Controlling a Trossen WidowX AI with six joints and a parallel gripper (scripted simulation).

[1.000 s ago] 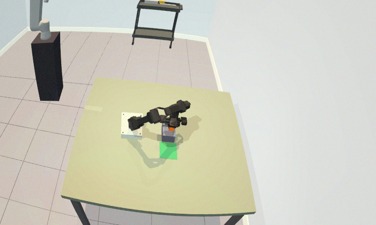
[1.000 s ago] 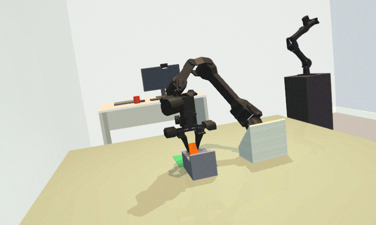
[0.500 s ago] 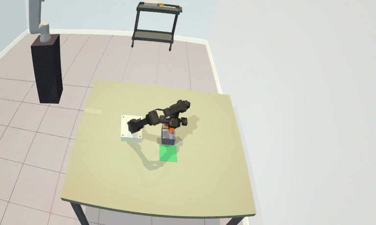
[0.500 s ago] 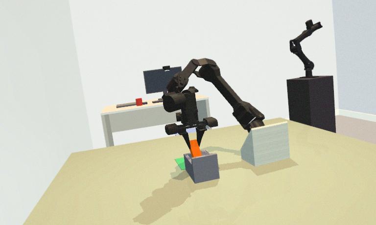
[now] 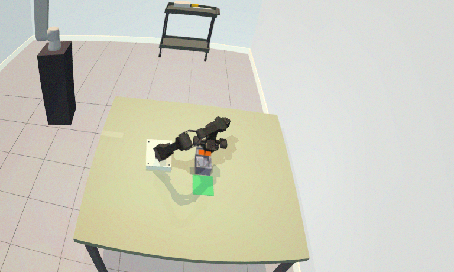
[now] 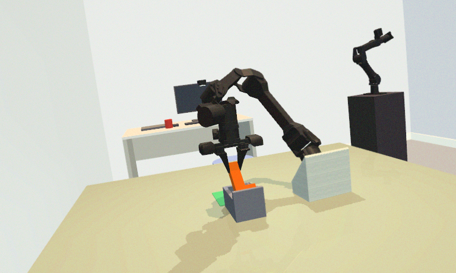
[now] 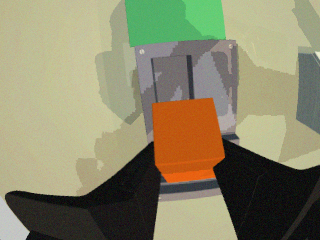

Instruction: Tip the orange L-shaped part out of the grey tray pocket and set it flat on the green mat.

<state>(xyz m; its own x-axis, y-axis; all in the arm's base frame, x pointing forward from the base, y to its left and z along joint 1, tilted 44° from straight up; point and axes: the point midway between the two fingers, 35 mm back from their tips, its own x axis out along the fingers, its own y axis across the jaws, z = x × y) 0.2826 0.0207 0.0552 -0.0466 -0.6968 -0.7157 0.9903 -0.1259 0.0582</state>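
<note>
A: Status of the hand (image 6: 234, 162)?

B: Clamped on the upper end of the orange L-shaped part (image 6: 236, 179). Fingers either side of it, part hanging steeply, nearly upright, leaning a little away from the arm's base block (image 6: 322, 174)

A: Where is the part relative to the grey tray (image 6: 245, 203)?

B: Upper end well above the rim; the lower, L-shaped end at or just inside the pocket mouth. Exterior view shows the foot of the L resting near the tray's top edge. Judged: partly out, not yet free

A: Long axis?

B: Runs from the fingers down into the tray. Wrist view: orange block (image 7: 187, 136) fills the gap between the fingers, tray (image 7: 220, 76) directly beyond it, green mat (image 7: 174, 3) beyond that

A: So the mat lies which way?

B: Straight ahead of the hand, on the far side of the tray from the arm's wrist. Top view agrees: mat (image 5: 203, 185) just beside the tray (image 5: 203, 167), touching or nearly

A: Room?

B: Only the tray walls stand in the way. Judged: raise until the foot passes the rim, then carry across over the surface (image 5: 133, 205). Part must be laid over from upright to flat, top side up; risk is the foot catching the rim
</note>
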